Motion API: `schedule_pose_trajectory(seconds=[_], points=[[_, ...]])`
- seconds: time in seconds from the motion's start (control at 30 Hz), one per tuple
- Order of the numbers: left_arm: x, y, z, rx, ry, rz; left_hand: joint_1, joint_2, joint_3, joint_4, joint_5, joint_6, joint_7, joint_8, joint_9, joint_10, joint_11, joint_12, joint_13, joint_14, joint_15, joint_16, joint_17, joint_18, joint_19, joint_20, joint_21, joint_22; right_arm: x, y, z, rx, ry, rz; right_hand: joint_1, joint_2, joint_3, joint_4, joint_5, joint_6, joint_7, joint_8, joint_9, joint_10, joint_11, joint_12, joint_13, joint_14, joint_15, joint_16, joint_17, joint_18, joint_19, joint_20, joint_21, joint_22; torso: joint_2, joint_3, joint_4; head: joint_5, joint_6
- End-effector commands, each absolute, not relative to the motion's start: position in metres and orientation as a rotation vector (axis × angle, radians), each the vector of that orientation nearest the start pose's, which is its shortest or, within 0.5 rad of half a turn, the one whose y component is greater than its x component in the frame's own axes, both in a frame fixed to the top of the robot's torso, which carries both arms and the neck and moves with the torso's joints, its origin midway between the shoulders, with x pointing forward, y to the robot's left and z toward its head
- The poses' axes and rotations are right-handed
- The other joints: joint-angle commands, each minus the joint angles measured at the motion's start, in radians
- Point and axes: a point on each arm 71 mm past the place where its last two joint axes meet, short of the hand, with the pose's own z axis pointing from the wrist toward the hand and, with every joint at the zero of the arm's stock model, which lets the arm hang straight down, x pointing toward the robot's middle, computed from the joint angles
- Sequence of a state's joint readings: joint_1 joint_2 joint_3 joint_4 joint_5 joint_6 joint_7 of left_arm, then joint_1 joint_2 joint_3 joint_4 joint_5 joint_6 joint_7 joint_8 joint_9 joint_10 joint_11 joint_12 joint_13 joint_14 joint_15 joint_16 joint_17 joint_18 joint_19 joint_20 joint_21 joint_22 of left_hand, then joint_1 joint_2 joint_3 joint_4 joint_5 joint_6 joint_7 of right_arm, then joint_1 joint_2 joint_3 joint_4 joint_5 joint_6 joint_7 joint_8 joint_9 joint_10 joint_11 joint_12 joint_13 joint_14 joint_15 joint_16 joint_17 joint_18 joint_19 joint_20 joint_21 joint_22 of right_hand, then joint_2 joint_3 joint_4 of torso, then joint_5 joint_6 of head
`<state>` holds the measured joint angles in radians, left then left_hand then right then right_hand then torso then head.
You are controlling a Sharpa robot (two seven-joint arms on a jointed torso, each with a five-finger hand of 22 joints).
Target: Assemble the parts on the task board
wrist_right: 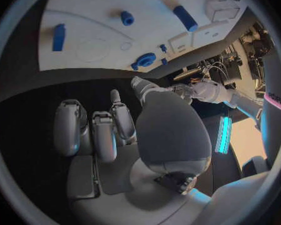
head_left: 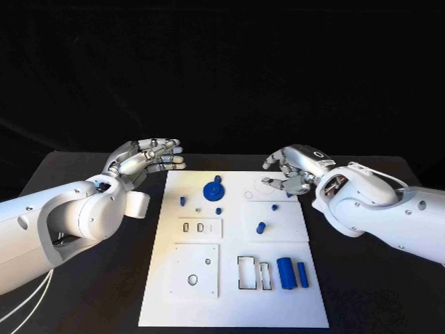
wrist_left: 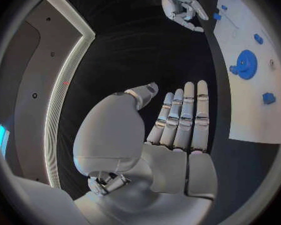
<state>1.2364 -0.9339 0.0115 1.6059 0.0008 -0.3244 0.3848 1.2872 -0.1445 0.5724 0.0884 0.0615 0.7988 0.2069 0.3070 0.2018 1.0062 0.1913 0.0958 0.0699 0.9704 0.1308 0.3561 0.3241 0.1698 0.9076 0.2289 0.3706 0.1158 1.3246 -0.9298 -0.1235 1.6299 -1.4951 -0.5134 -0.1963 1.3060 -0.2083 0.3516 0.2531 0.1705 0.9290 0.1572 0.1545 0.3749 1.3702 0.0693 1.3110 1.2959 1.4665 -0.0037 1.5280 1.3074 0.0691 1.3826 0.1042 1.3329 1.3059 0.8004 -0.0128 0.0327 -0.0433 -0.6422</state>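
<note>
Right now the white board [head_left: 233, 278] lies mid-frame on the black desk [head_left: 82, 292] in the head view, w/ blue parts on it: a gear [head_left: 213, 190] in the upper part, a small peg [head_left: 261, 227] near the centre, a thick cylinder [head_left: 286, 273] and a thinner one [head_left: 302, 275] side by side at lower right. Left hand [head_left: 147, 158] sits off the board's upper-left corner, above the desk; wrist view shows its fingers [wrist_left: 185, 116] straight, close together, holding nothing. Right hand [head_left: 290, 170] is over the board's upper-right corner, fingers [wrist_right: 93, 130] loosely bent, spread a bit, empty.
</note>
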Motion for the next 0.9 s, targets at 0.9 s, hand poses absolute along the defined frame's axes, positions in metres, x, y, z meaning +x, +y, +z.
schedule_pose_trajectory(seconds=[0.9], points=[[0.489, 0.231, -0.137, -1.082, 1.333, -1.587, 0.002, 0.006, -0.002, 0.002, -0.003, -0.006, 0.042, -0.007, 0.001, -0.006, -0.002, -0.006, 0.001, -0.006, 0.004, -0.005, 0.002, 0.012, -0.002, 0.006, -0.006, -0.002, 0.494, -0.299, -0.184, 0.184, 1.611, 0.719, 0.143, -0.026, -0.004, -0.069, -0.002, -0.013, 0.006, -0.011, -0.009, -0.030, 0.007, -0.027, -0.022, 0.077, 0.008, -0.006, 0.161, 0.013, -0.032, 0.007, -0.045, -0.029, -0.008, 0.0206, -0.0127, -0.036, -0.006]])
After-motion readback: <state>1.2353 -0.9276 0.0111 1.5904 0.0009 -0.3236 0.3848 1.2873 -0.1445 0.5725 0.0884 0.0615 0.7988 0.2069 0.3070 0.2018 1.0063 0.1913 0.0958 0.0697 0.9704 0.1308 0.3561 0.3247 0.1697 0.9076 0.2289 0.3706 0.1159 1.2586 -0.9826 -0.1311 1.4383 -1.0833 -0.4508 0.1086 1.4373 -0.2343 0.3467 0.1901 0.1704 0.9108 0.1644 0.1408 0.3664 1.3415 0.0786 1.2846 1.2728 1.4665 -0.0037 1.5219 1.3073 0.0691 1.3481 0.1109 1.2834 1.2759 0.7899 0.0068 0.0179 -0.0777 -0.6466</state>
